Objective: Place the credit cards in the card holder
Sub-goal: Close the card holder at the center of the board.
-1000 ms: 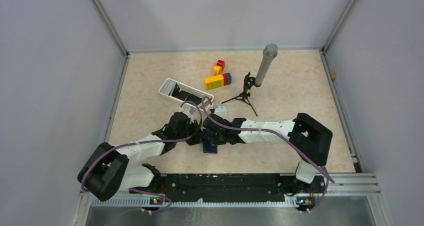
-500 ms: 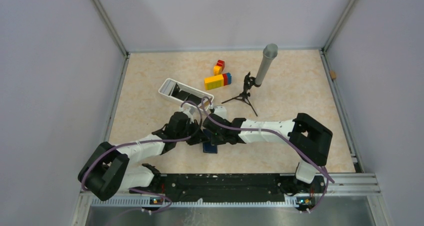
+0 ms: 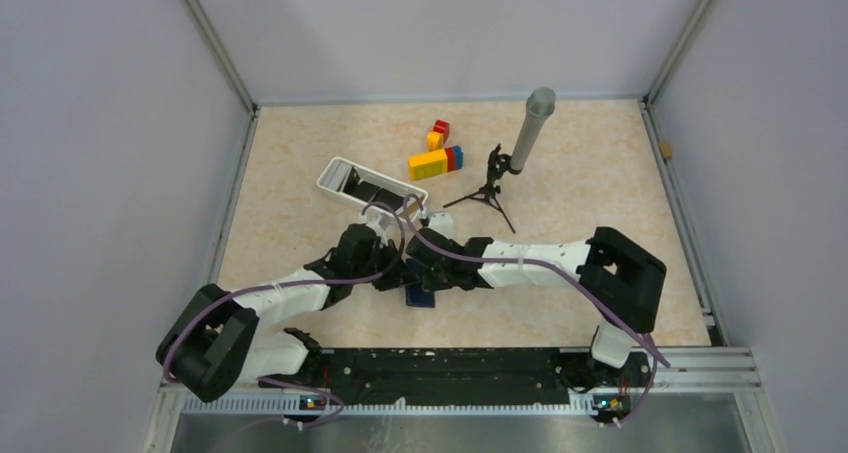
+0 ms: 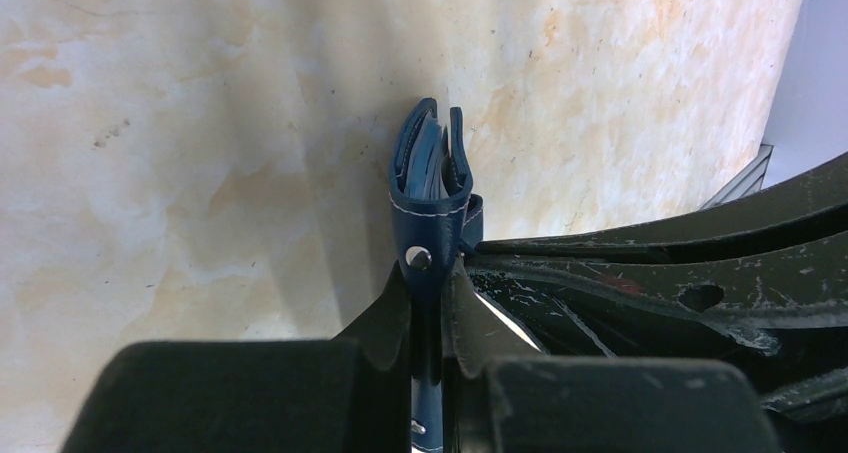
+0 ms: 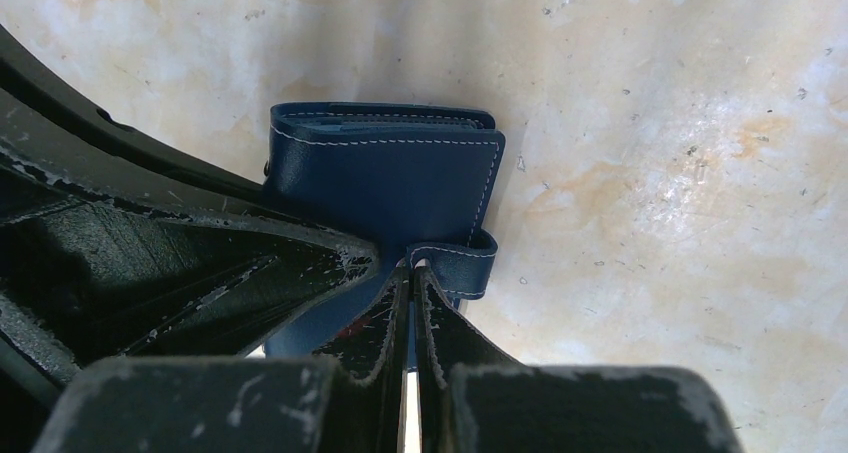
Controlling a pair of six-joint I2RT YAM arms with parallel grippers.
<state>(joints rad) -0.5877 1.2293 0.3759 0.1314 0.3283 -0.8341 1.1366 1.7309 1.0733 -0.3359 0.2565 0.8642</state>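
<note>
The navy-blue card holder [image 3: 421, 295] sits low over the table between both arms, folded nearly shut. My left gripper [image 3: 398, 275] is shut on it; in the left wrist view [image 4: 428, 273] the jaws pinch the card holder [image 4: 430, 188] edge-on by its snap side. My right gripper [image 3: 416, 270] is shut on the holder's small strap [image 5: 456, 264], with the holder's stitched face [image 5: 385, 173] just beyond my fingertips [image 5: 412, 269]. Dark flat shapes, seemingly the credit cards [image 3: 368, 187], lie in the white tray. I cannot tell whether any card is inside the holder.
The white tray [image 3: 334, 177] stands behind the grippers at the left. Coloured toy blocks [image 3: 436, 159] lie behind it. A grey microphone on a small black tripod [image 3: 507, 163] stands at the back right. Side walls close in the table.
</note>
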